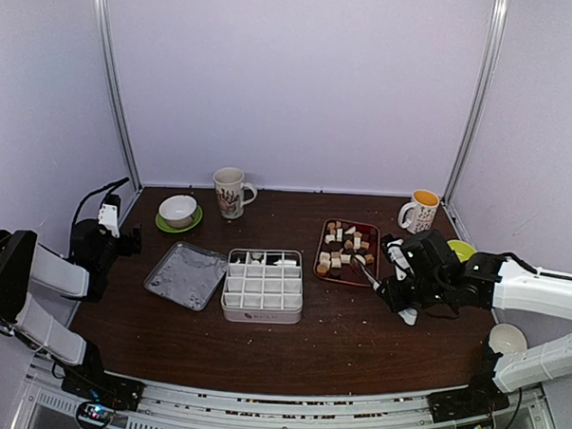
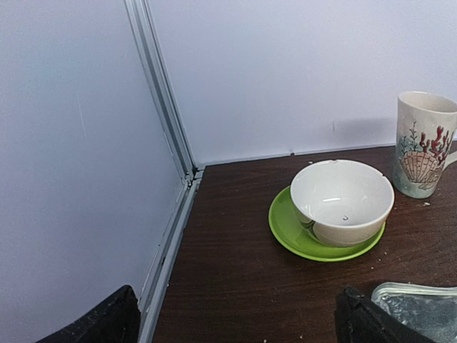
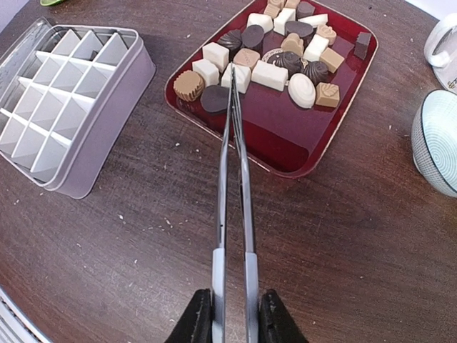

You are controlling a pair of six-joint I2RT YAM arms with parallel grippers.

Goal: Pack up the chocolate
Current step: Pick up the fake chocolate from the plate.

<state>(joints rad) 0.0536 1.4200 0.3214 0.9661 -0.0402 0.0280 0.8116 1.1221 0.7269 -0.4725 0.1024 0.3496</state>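
Several chocolates (image 3: 285, 61), dark, tan and white, lie on a red tray (image 3: 300, 143), also in the top view (image 1: 347, 251). My right gripper (image 3: 235, 314) is shut on white-handled tongs (image 3: 234, 186); their closed tips reach over the tray's middle, by a white chocolate (image 3: 236, 77), holding nothing. The white divided box (image 1: 262, 285) stands left of the tray, and shows in the right wrist view (image 3: 64, 107). My left gripper (image 2: 235, 321) is open and empty at the far left of the table (image 1: 109, 235).
A metal lid (image 1: 186, 275) lies left of the box. A white bowl on a green saucer (image 2: 335, 207) and a shell-patterned mug (image 2: 423, 143) stand at the back left. A mug with an orange inside (image 1: 419, 211) and a bowl (image 3: 439, 143) are at the right.
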